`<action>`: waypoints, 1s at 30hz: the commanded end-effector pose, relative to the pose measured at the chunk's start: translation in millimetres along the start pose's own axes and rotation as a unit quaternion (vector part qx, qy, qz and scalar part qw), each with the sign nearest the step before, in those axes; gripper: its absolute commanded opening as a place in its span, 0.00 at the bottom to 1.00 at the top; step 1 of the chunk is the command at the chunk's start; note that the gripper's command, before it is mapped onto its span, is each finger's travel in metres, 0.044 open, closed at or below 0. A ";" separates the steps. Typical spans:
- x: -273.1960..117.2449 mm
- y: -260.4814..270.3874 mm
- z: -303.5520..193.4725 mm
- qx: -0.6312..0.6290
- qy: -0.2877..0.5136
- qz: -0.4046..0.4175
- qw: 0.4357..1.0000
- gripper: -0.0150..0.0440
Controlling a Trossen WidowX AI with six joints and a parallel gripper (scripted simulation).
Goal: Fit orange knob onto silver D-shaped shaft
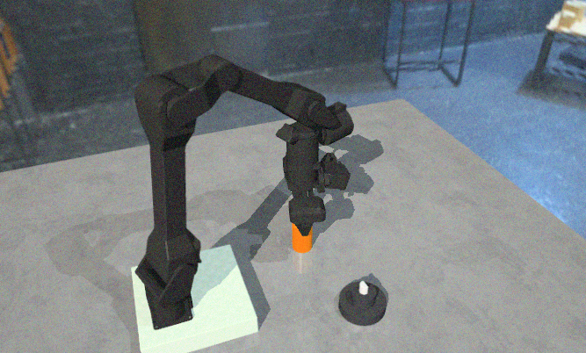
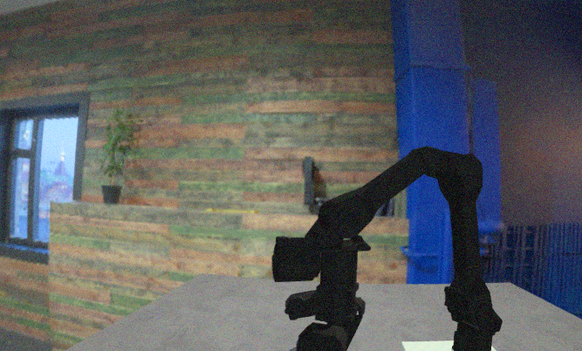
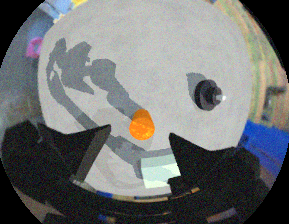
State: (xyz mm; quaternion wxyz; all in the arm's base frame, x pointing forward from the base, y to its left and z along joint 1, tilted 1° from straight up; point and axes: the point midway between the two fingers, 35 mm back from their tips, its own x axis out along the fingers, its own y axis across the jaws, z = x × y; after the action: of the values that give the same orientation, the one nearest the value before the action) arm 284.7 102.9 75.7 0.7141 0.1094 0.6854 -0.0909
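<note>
The jaws (image 1: 305,233) spread wide around nothing, likely leaving the upright knob (image 1: 302,244) (image 3: 142,126) free for regrasping.

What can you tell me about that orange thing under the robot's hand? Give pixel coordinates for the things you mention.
The orange knob (image 1: 301,242) (image 3: 142,126) is a plain, bright orange cylinder with smooth-looking sides, perhaps plastic. It stands upright on the gray table, apart from the round dark pedestal (image 1: 362,309) (image 3: 205,96). The robot's open fingers are above it, not gripping it; they partly cover its upper end in the top view. Its underside is hidden, so no hole shows.
</note>
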 end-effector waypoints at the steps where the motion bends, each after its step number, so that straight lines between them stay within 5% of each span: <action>1: 7.4 -0.7 0.5 0.002 0.000 -0.003 1.000 1.00; 30: 53.9 -1.5 -0.2 0.002 0.000 -0.003 1.000 1.00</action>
State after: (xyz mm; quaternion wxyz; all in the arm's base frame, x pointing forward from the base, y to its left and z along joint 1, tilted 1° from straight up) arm 286.8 103.6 27.3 0.7138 0.1093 0.6858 -0.0911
